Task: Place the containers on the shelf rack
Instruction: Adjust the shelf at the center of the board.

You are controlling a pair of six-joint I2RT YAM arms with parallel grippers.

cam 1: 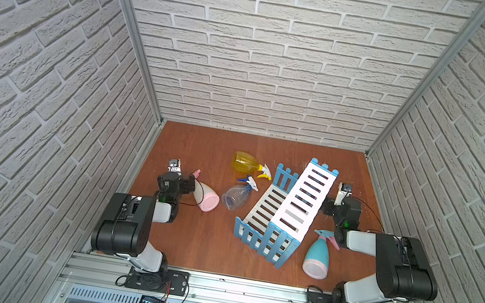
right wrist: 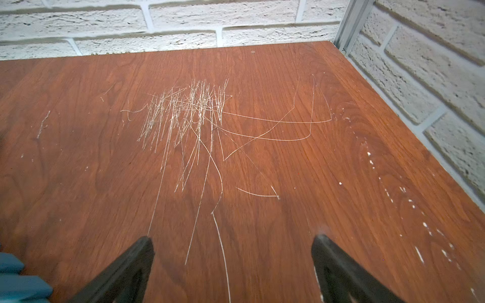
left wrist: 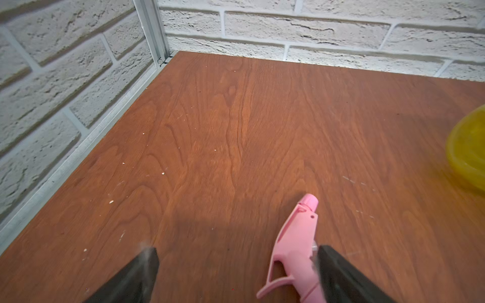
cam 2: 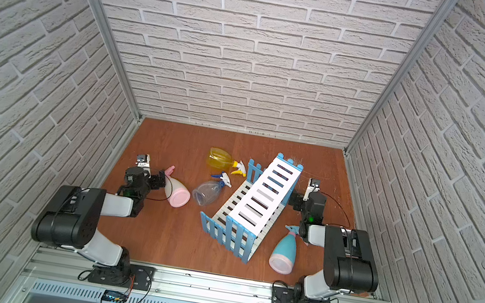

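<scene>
The shelf rack (cam 1: 287,211) (cam 2: 256,200) stands right of the table's middle, set at an angle, with white slats and blue picket sides. All the containers lie on their sides. Left of the rack are the yellow bottle (cam 1: 244,161) and the clear bottle (cam 1: 236,195). The cream-white bottle (cam 1: 206,197) lies further left, and the light blue bottle (cam 1: 318,255) lies at the rack's right. My left gripper (cam 1: 181,182) (left wrist: 236,251) is open over the cream-white bottle's pink trigger (left wrist: 294,249), which lies below one finger (left wrist: 338,272). My right gripper (cam 1: 345,206) (right wrist: 233,241) is open and holds nothing, behind the rack's right side.
Brick-pattern walls close off the wooden table (cam 1: 188,242) at the back and on both sides. Scratches (right wrist: 189,115) mark the wood ahead of my right gripper. Blue pickets (right wrist: 15,280) show at the edge of the right wrist view. The yellow bottle's base (left wrist: 469,149) shows in the left wrist view.
</scene>
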